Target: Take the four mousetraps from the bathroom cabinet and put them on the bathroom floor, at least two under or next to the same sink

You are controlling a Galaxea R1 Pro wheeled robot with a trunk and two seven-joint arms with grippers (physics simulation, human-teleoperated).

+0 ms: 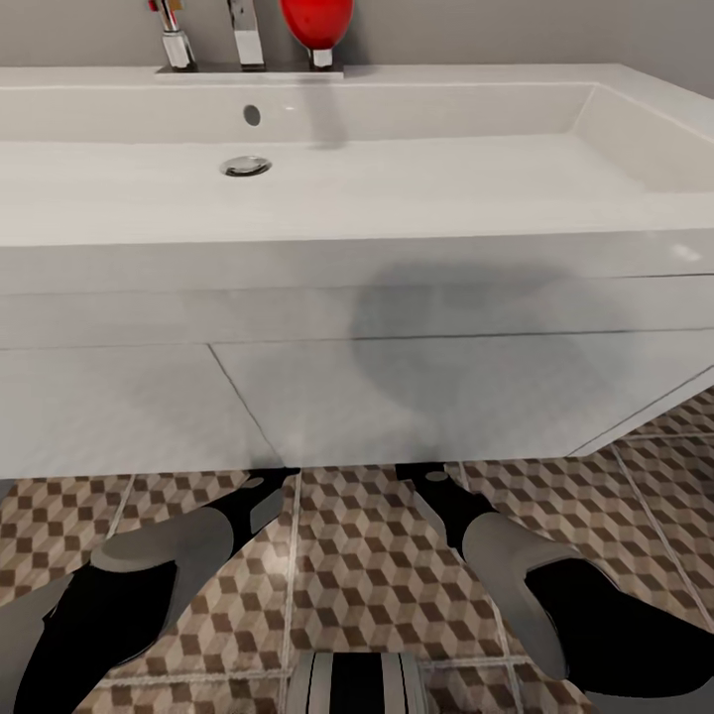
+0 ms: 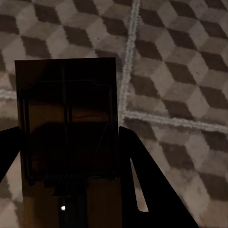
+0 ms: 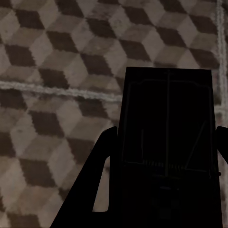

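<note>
I face the white sink (image 1: 416,188) over its white vanity (image 1: 129,407). Both my arms reach down in front of the vanity, and their ends pass out of sight under its lower edge. In the left wrist view my left gripper (image 2: 66,140) is shut on a dark brown mousetrap (image 2: 66,109), held flat above the cube-patterned bathroom floor (image 2: 180,66). My right gripper (image 3: 166,137) is likewise shut on a second, near-black mousetrap (image 3: 168,114) above the bathroom floor (image 3: 52,61). The cabinet is out of view.
A chrome faucet (image 1: 246,35) and a red bottle (image 1: 317,22) stand at the back rim of the basin. The vanity's bottom edge hangs close over my forearms. Patterned tiles (image 1: 367,565) stretch between my arms, and my base (image 1: 357,684) shows at the lower edge.
</note>
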